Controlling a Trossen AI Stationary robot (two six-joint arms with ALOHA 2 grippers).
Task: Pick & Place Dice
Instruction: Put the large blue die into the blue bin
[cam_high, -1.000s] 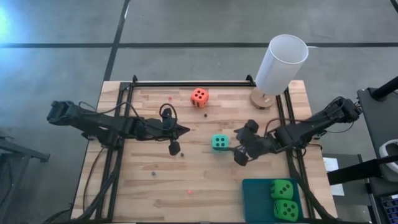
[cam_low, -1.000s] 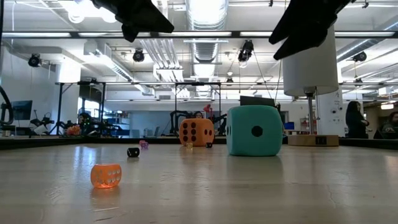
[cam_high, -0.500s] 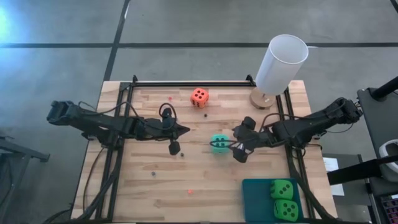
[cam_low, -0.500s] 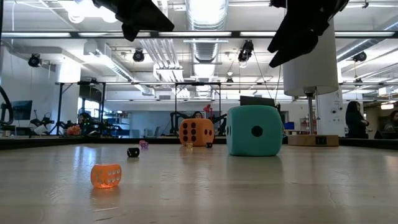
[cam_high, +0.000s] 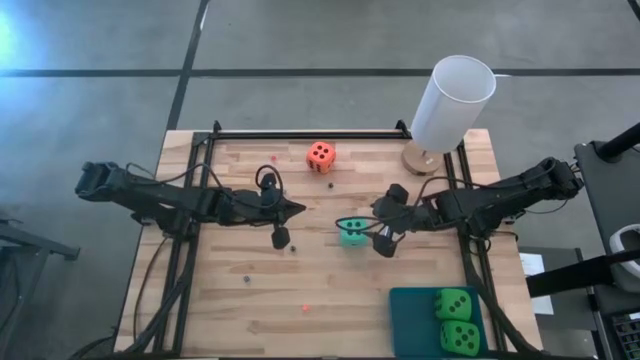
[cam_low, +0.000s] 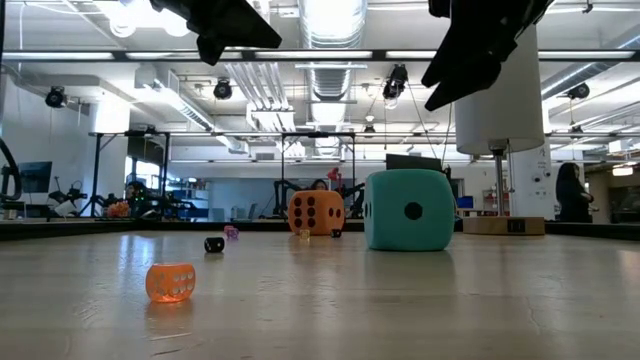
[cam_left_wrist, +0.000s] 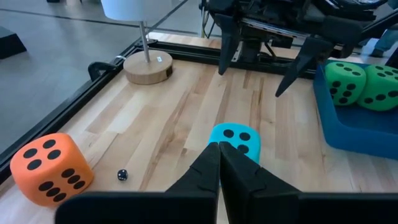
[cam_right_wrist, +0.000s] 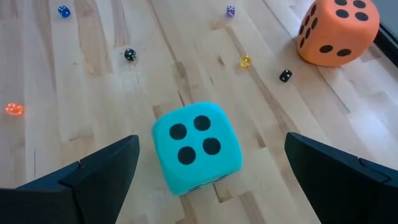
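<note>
Pale wooden planks form the table top (cam_high: 250, 300), framed by dark rails, with a bright workshop hall beyond it in the low view. Near the table's middle sits the turquoise die (cam_high: 351, 232), four pips up, resting flat on the wood.

Reaching in tilted about halfway down from the side of the white cylinder (cam_high: 452, 102), the right gripper (cam_high: 376, 228) hangs above the turquoise die's edge, its fingers spread wide, one on each side of the die without touching it; the right wrist view shows the die centred between the two dark fingers (cam_right_wrist: 93, 174). Compared with a second ago, this gripper has slid closer to the die, its tips still well above it.

On the far side of the turquoise die from the right arm, the left gripper (cam_high: 298, 209) waits stretched out level, its fingers pressed together and pointing at the die; it has not moved.

Beyond the turquoise die, towards the table's back rail, stands the orange-red die (cam_high: 320, 156). Two green dice (cam_high: 456, 320) lie touching each other in the dark teal tray (cam_high: 410, 325) at the table's near corner below the cylinder. Tiny dice (cam_low: 170, 281) lie scattered across the planks.
</note>
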